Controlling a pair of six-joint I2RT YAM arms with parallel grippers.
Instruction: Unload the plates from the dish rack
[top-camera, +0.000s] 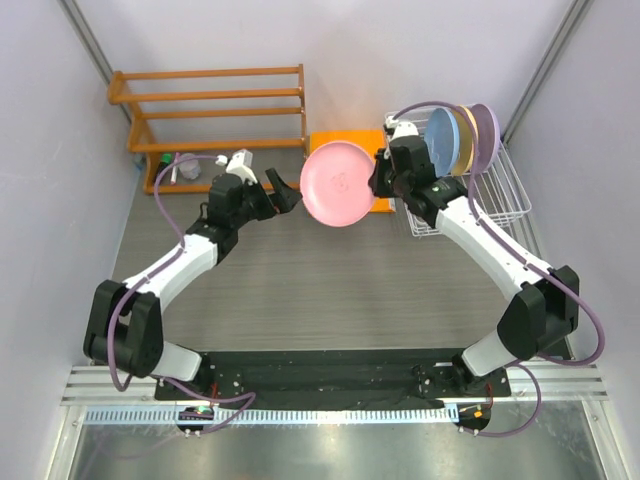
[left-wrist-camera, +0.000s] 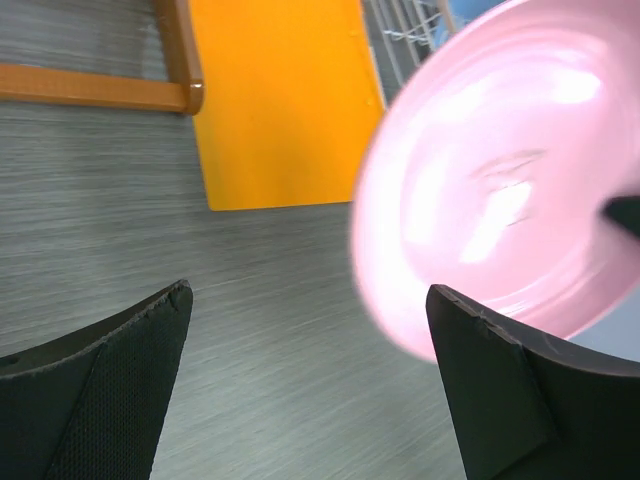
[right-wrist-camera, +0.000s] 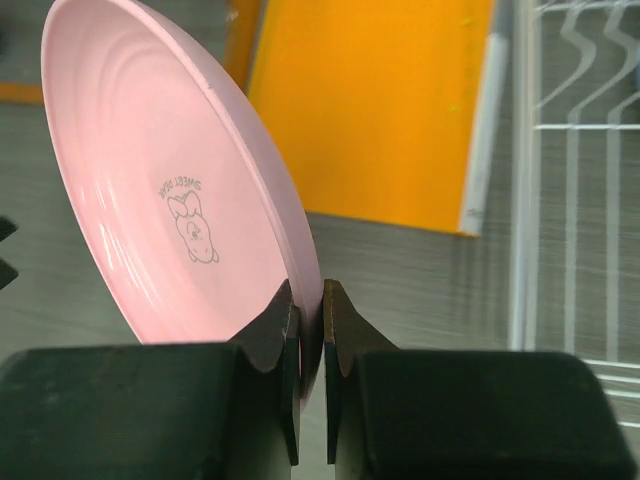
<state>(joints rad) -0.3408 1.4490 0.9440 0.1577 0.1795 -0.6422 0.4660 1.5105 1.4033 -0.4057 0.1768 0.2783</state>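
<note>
**Grey table, one pink plate in the air between two arms**

Grey wood-pattern table (top-camera: 320, 290) fills the top view, with pale walls around it. Over it the pink plate (top-camera: 340, 184) is held on its edge, just in front of the orange mat (top-camera: 345, 142) and out of the dish rack (top-camera: 505, 195). The right gripper (top-camera: 385, 180) pinches its right rim. The left gripper (top-camera: 285, 197) is just beside its left rim.

Only the top view shows the rack's load: three plates stand upright in its far end, a light blue plate (top-camera: 440, 140), a pale yellow plate (top-camera: 460, 140) and a lavender plate (top-camera: 487, 135). So I count four plates in all, one rack, one mat and one orange wooden shelf (top-camera: 215, 105) at the back left.

Only the right wrist view shows the grip closely: both fingers are pressed on the thin rim, one on each side, and a small printed bear with letters is on the plate's face.

Only the left wrist view shows that the left fingers (left-wrist-camera: 130, 370) are spread wide with nothing between them. The plate there is blurred, near the right-hand finger; whether they touch I cannot tell
</note>
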